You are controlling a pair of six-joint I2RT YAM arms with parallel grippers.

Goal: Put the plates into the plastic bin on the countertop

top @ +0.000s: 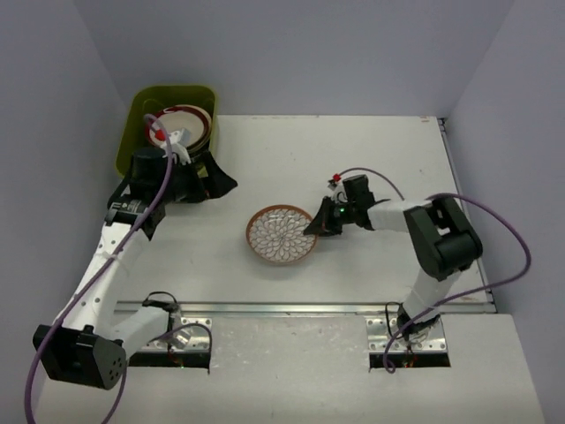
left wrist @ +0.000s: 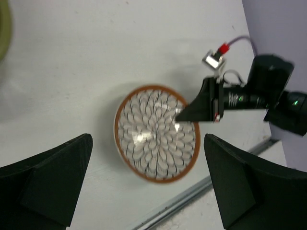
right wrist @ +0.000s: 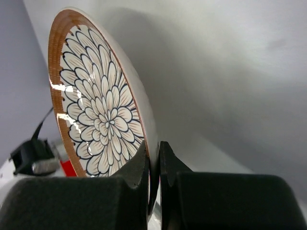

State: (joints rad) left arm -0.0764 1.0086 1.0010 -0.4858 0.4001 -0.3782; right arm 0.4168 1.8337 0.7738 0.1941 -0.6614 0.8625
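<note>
Plastic bin (top: 131, 132) sits at the far-left corner of the worktop (top: 380, 150), with a stack of plates (top: 190, 124) inside it. Left hand (top: 212, 181) is just beside the bin's near-right corner, fingers spread. Single plate (top: 281, 234) is mid-worktop, right of the bin and nearer the rail (top: 300, 307). Right hand (top: 311, 226) pinches its right rim. Can't tell whether that plate is flat down or lifted.

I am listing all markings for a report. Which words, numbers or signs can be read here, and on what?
None can be read.
The plate bears only a petal pattern; the green bin shows no print.
The small white plug on the right arm is too blurred to tell.
</note>
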